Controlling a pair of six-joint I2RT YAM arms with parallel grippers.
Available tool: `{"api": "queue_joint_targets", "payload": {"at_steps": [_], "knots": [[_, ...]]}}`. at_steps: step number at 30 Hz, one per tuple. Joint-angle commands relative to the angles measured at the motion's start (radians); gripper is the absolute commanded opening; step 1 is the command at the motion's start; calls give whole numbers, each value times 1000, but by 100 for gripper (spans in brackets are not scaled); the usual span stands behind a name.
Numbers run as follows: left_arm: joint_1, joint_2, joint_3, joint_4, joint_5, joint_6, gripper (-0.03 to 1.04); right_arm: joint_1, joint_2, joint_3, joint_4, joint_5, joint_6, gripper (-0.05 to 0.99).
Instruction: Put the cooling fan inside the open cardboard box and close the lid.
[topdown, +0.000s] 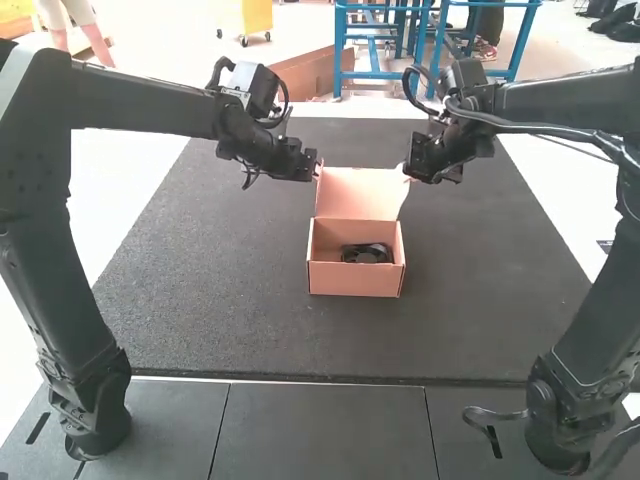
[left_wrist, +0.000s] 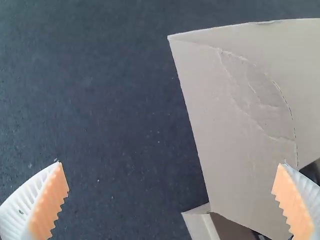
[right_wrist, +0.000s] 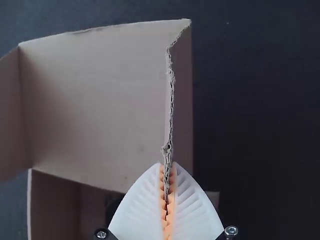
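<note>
While the left gripper (topdown: 308, 166) hung at the lid's (topdown: 357, 194) left corner, its fingers (left_wrist: 46, 202) were spread wide, w/ that corner between them. Mid-mat (topdown: 200, 260), the cardboard box (topdown: 356, 276) sat open, cooling fan (topdown: 366, 254) lying inside, lid upright at the back. R side: right gripper (topdown: 417, 170), fingers (right_wrist: 145, 207) pinching the lid's torn right edge.
</note>
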Motion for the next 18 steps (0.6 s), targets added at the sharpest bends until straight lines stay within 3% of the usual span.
{"api": "queue_joint_targets", "payload": {"at_steps": [1, 10, 18], "knots": [[-6, -1, 24, -3, 9, -11, 97, 19, -46, -27, 0, 13, -17, -2], [-6, -8, 24, -28, 9, -11, 97, 20, -166, -114, 55, 67, -36, -2], [-8, -28, 13, -69, 9, -8, 97, 37, -273, -194, 89, 67, -31, -2]]}}
